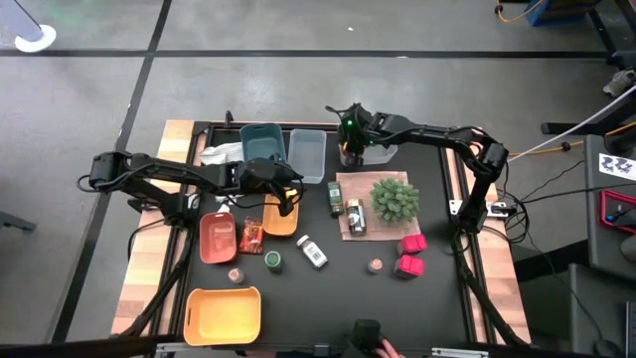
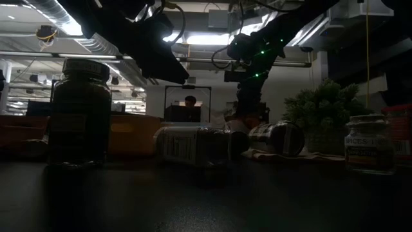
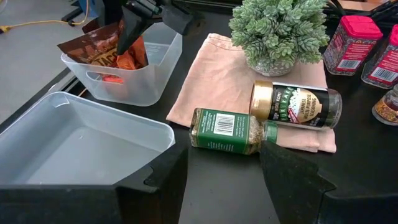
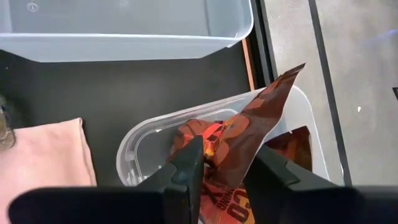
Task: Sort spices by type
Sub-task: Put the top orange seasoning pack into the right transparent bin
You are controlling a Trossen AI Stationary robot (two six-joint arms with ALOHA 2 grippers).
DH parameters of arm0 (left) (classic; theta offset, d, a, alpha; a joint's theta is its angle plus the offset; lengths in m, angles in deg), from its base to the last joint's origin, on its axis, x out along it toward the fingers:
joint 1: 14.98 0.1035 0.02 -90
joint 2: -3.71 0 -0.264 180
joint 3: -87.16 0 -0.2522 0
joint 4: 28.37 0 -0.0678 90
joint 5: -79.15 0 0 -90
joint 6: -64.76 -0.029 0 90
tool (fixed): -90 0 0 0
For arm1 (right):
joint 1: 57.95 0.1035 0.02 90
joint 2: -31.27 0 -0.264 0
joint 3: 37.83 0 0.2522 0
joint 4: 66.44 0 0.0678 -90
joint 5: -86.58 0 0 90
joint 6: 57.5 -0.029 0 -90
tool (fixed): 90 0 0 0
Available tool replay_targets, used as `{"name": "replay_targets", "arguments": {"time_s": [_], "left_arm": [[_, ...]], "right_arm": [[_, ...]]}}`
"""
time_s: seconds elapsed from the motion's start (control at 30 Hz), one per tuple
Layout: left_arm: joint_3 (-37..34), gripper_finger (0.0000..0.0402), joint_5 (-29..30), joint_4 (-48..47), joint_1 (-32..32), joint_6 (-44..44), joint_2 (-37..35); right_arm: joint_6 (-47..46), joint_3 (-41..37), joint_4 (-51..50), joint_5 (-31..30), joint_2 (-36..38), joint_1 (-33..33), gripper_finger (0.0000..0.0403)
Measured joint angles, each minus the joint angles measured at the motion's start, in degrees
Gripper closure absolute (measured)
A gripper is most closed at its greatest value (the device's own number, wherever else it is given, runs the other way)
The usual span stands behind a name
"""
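My right gripper (image 1: pixel 350 139) stands over the small clear bin (image 4: pixel 140 146) at the table's far side, shut on a red-orange and brown packet (image 4: pixel 261 112); a second packet (image 3: pixel 115 62) lies in that bin. My left gripper (image 3: pixel 224 180) is open and hovers near the orange tray (image 1: pixel 281 214), holding nothing. A green-labelled jar (image 3: pixel 227 130) and a gold-lidded jar (image 3: pixel 298 106) lie on their sides on the pink cloth (image 3: pixel 214 74). Two magenta boxes (image 1: pixel 409 255), a white bottle (image 1: pixel 313 252), loose jars (image 1: pixel 272 261) and a packet (image 1: pixel 251 236) rest on the table. My right gripper pinches the packet between its two fingers (image 4: pixel 186 168), on the part near its upper end (image 4: pixel 227 146), coming from above and pointing down into the small clear bin. The packet sits tilted inside the bin, one corner (image 4: pixel 292 71) sticking out over the rim.
A large clear bin (image 3: pixel 81 143) lies just ahead of my left gripper, a teal bin (image 1: pixel 262 144) beside it. A red tray (image 1: pixel 218 237) and a yellow tray (image 1: pixel 222 313) sit at the near left. The spiky plant (image 1: pixel 395 199) stands on the cloth.
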Motion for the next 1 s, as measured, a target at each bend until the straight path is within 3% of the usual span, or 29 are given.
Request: {"name": "replay_targets", "arguments": {"time_s": [1.0], "left_arm": [[0.0, 0.0218, 0.0, -0.01, -0.02, 0.01, 0.0]], "right_arm": [[-2.08, 0.0, -8.51, 0.01, 0.0, 0.02, 0.0301]]}}
